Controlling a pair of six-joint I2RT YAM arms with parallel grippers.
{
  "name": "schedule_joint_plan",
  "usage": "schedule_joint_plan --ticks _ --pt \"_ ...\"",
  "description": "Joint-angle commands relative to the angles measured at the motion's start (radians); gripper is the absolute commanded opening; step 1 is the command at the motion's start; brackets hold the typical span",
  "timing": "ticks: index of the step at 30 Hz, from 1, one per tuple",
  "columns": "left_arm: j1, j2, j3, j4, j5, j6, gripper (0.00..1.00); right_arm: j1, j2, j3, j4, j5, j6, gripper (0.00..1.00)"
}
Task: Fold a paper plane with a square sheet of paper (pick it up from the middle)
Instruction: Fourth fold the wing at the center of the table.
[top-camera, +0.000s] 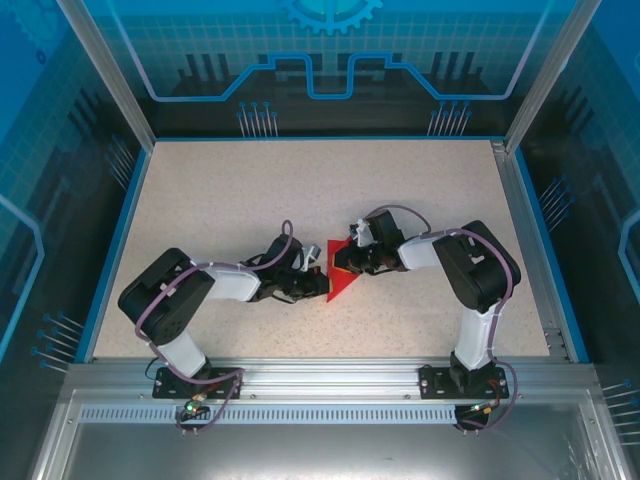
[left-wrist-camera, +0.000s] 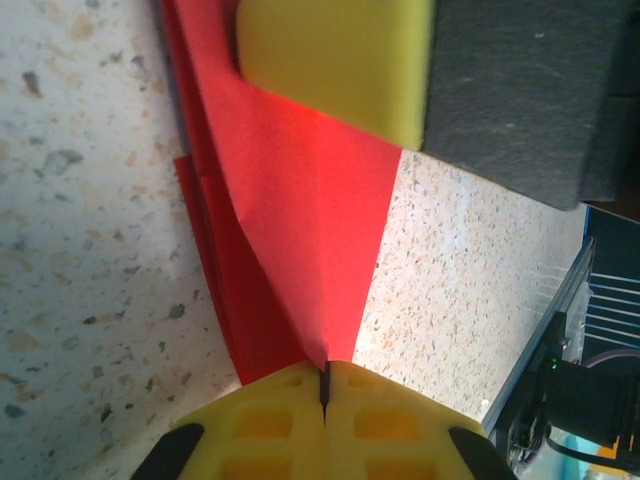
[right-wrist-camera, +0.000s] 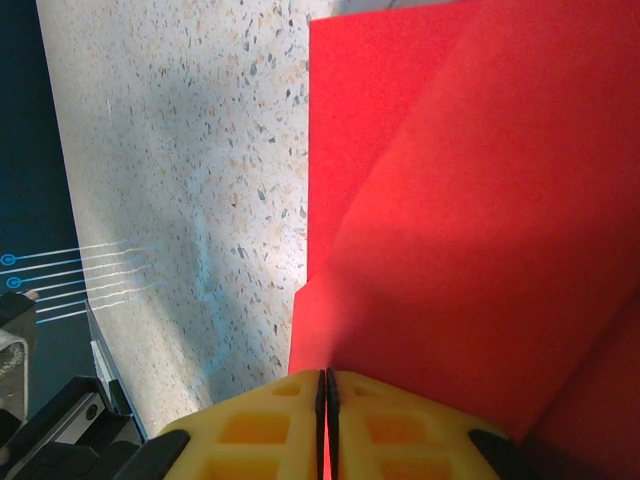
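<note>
The square sheet of paper (top-camera: 341, 287) is bright red, folded into a pointed triangular shape, and lies at the table's middle between both arms. My left gripper (top-camera: 312, 278) is at its left edge. In the left wrist view its yellow fingers (left-wrist-camera: 270, 420) are shut, pinching the tip of a raised flap of the paper (left-wrist-camera: 310, 230). My right gripper (top-camera: 348, 262) is at the paper's upper right. One of its yellow fingers (left-wrist-camera: 340, 60) rests on the sheet. In the right wrist view the right gripper (right-wrist-camera: 323, 380) is slightly open, with the layered red paper (right-wrist-camera: 480, 220) running between its fingers.
The speckled beige table (top-camera: 250, 200) has a blue rim (top-camera: 115, 240) on the left and a metal rail (top-camera: 530, 230) on the right. An aluminium frame (top-camera: 320, 380) carries both arm bases at the near edge. Both arms crowd the centre.
</note>
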Motion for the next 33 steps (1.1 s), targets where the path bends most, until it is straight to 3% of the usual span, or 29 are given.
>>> schedule_joint_plan --ticks 1,9,13,22,29,33 --pt "0.007 0.027 0.001 -0.016 0.051 0.038 0.01 0.001 0.054 -0.041 -0.082 0.062 -0.029 0.12" --pt "0.008 0.087 0.014 -0.071 0.157 0.096 0.03 0.0 0.074 -0.047 -0.08 0.072 -0.03 0.12" --pt "0.008 0.08 0.004 -0.089 0.168 0.098 0.1 0.001 0.071 -0.052 -0.083 0.074 -0.035 0.12" --pt "0.008 0.05 0.005 -0.112 0.181 0.096 0.1 0.002 0.064 -0.05 -0.095 0.08 -0.042 0.12" --pt "0.008 0.044 -0.008 -0.128 0.185 0.103 0.17 0.001 0.069 -0.053 -0.098 0.083 -0.046 0.12" --pt "0.008 0.046 0.002 -0.149 0.197 0.119 0.1 0.001 0.073 -0.05 -0.1 0.086 -0.045 0.12"
